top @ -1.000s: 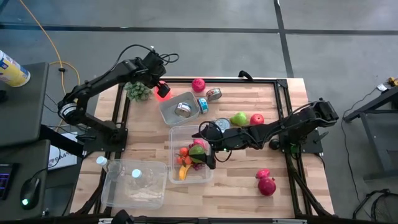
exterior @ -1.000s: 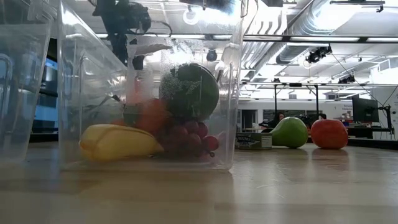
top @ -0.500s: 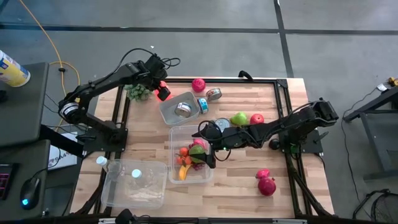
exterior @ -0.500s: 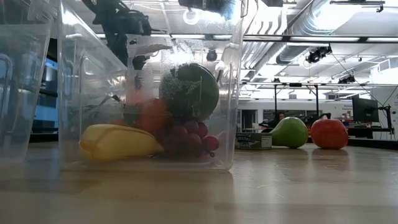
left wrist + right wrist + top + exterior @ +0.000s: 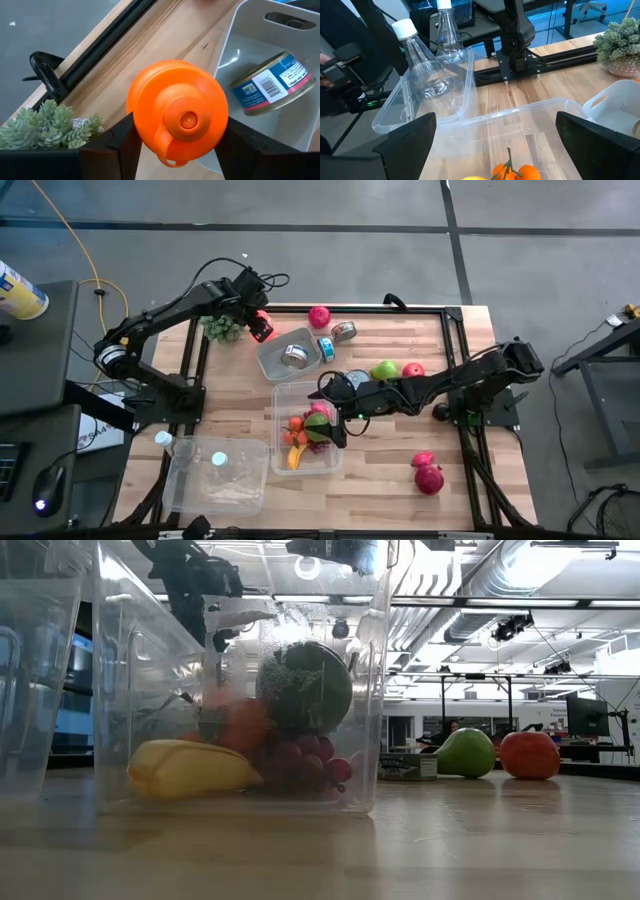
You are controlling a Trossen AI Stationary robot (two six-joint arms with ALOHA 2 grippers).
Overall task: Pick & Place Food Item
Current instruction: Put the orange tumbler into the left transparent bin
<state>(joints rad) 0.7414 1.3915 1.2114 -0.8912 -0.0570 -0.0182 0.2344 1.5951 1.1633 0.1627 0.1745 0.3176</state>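
Left gripper [image 5: 177,145] now clamped on the orange bottle [image 5: 177,117]; right gripper [image 5: 335,430] unchanged, wide open, empty.

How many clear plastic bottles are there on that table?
2. Both sit in the shallow clear bin on the left arm's side: one bottle at its rim, the other bottle nearer its middle.

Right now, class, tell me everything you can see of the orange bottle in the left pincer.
The orange bottle looks like smooth, glossy plastic, rounded, with a small raised button at its middle and a lobe hanging off one side. It sits between the two dark fingers of the left pincer, which touch its sides, still standing on the table's far left, near the green plant and grey tray.
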